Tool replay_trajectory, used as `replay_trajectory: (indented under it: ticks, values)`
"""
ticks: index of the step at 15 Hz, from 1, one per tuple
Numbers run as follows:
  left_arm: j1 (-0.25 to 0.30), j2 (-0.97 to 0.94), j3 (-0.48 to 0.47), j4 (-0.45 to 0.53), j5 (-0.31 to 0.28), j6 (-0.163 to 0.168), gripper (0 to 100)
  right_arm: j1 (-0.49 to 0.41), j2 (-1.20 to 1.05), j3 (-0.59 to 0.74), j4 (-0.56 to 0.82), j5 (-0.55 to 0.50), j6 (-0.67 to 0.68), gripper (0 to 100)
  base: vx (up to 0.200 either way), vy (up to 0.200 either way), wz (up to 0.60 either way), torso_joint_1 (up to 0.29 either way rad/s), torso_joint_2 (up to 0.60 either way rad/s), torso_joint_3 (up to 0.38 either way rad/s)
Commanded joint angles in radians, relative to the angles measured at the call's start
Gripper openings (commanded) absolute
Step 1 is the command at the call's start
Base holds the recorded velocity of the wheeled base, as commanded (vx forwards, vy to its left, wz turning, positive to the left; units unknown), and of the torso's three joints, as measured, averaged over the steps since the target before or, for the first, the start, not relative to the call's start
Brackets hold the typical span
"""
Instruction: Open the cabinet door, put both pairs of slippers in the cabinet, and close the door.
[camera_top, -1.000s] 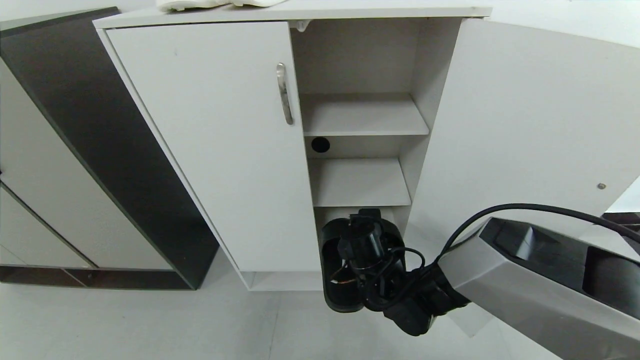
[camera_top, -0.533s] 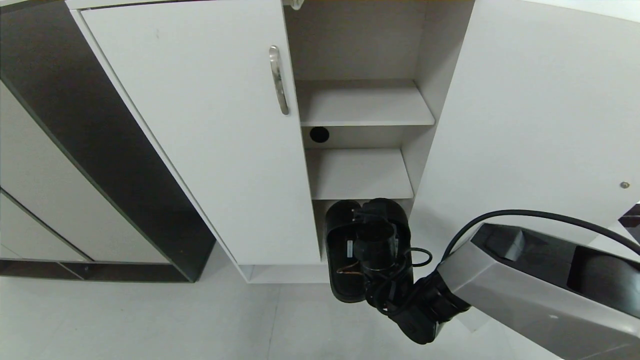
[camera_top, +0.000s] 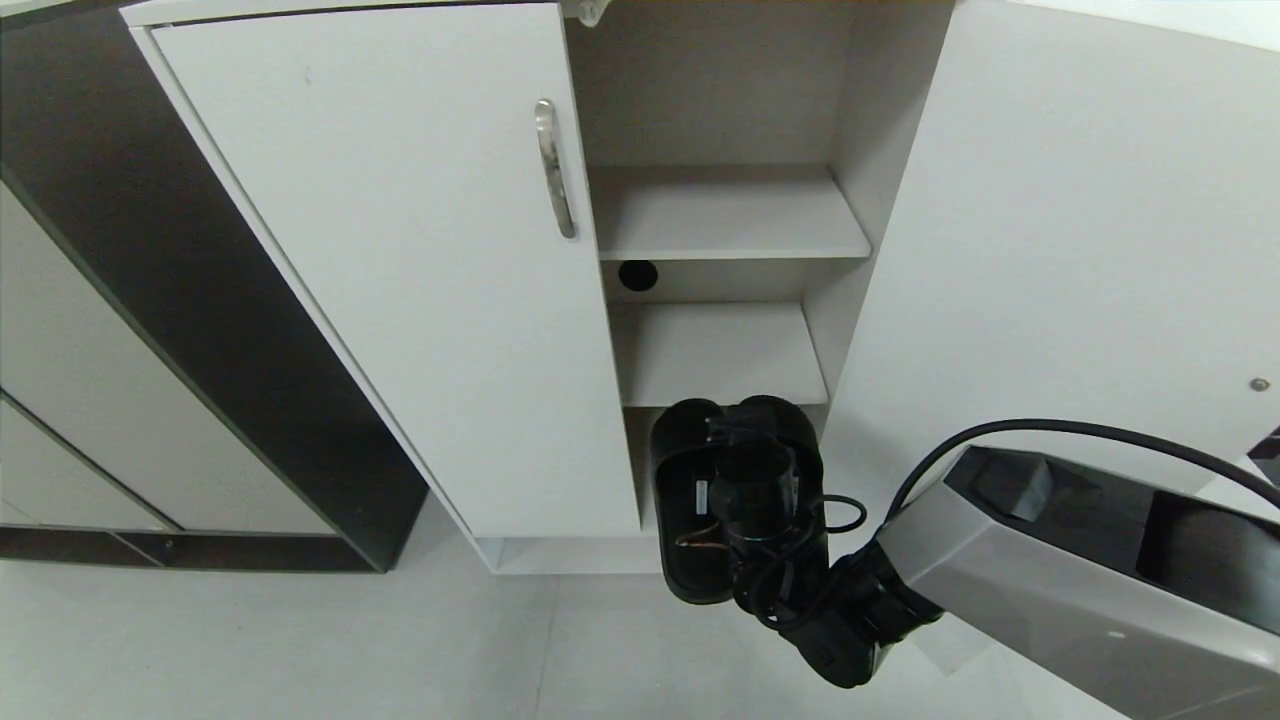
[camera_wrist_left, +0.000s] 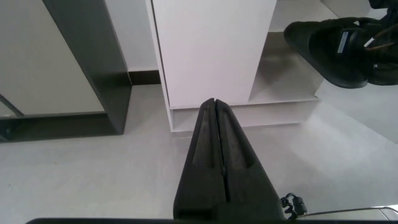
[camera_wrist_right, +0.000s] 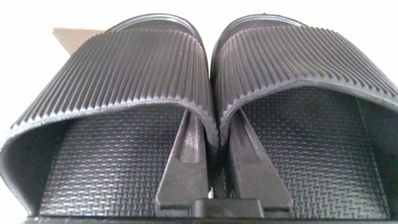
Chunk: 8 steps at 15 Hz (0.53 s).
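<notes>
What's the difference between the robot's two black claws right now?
The left gripper is pressed shut and empty; the right gripper is clamped on a pair of black ribbed rubber slippers, one finger inside each. The left gripper hangs over the pale floor before the white cabinet and its closed door; the right gripper is at the mouth of the open bottom compartment. Both have slim black fingers.
</notes>
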<state>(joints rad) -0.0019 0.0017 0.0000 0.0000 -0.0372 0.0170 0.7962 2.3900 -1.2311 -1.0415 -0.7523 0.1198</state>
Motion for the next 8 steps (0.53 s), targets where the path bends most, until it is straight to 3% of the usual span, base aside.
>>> replay_trajectory:
  ticks: [1, 8]
  values:
    - [0.000, 0.001, 0.000, 0.000, 0.000, 0.000, 0, 0.000, -0.002, -0.001, 0.000, 0.001, 0.000, 0, 0.200, 0.000, 0.00, 0.007, 0.00, 0.002]
    - [0.000, 0.001, 0.000, 0.000, 0.000, -0.002, 0, 0.000, 0.024, -0.004, -0.002, 0.001, 0.000, 0, 0.200, 0.000, 0.00, 0.003, 0.01, 0.002]
